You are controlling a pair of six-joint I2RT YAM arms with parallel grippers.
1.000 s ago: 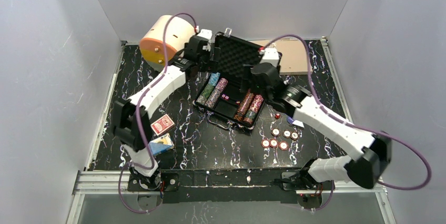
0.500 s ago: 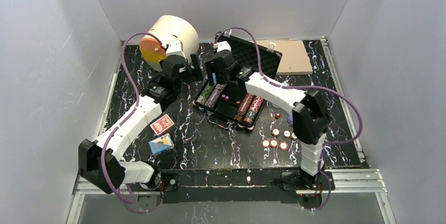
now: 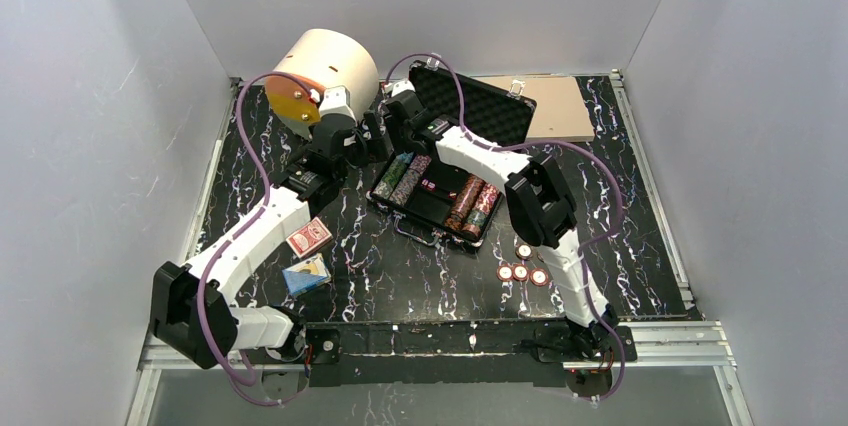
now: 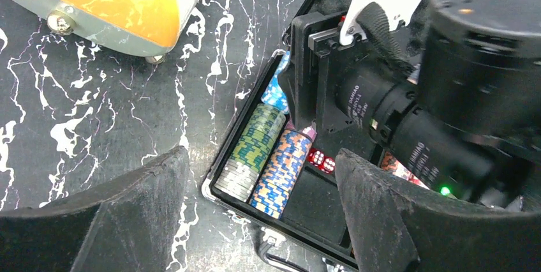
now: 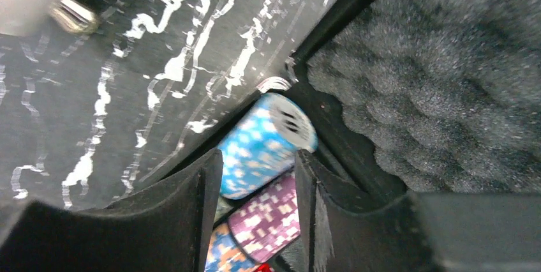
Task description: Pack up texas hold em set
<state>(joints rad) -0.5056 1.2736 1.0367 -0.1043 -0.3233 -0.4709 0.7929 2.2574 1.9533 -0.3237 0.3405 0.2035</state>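
Black briefcase [image 3: 438,208] sits open mid-table. The right gripper [image 5: 258,157] has just swung to its far-left corner, jaws narrowing over the blue chip roll [image 5: 261,144], and I can't tell if it's pinching. Left gripper [image 4: 260,156] hovers spread wide, empty. Looks like chip-straightening, and packing's well along.

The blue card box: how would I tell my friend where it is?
Find the open black briefcase in the middle of the table. Left of it, beside the left arm, two card boxes lie. The blue card box is the one nearer the arm bases; the red card box lies beyond.
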